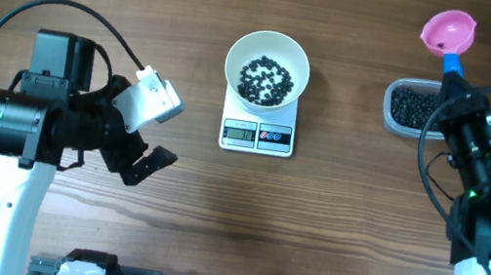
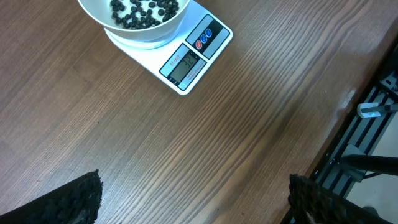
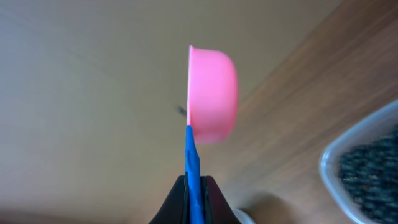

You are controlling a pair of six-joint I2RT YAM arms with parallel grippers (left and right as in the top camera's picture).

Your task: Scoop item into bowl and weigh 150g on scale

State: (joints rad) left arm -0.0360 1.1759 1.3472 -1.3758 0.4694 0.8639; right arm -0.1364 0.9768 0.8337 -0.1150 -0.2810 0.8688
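Reloading, likely: right gripper [image 1: 454, 84] clamped on blue handle [image 1: 453, 63] of empty pink scoop [image 1: 448, 31], near clear tub [image 1: 394, 107]. Black beads [image 1: 266, 79] sparse in white bowl [image 1: 272, 39] on scale [image 1: 258, 135]. Left gripper [image 1: 147, 164] spread wide, empty. Next: dip scoop into tub.

A clear plastic tub [image 1: 392, 106] rests on the wooden table [image 1: 310, 227]; a pink, blue-handled scoop [image 1: 448, 31] shows just beyond the tub's far edge
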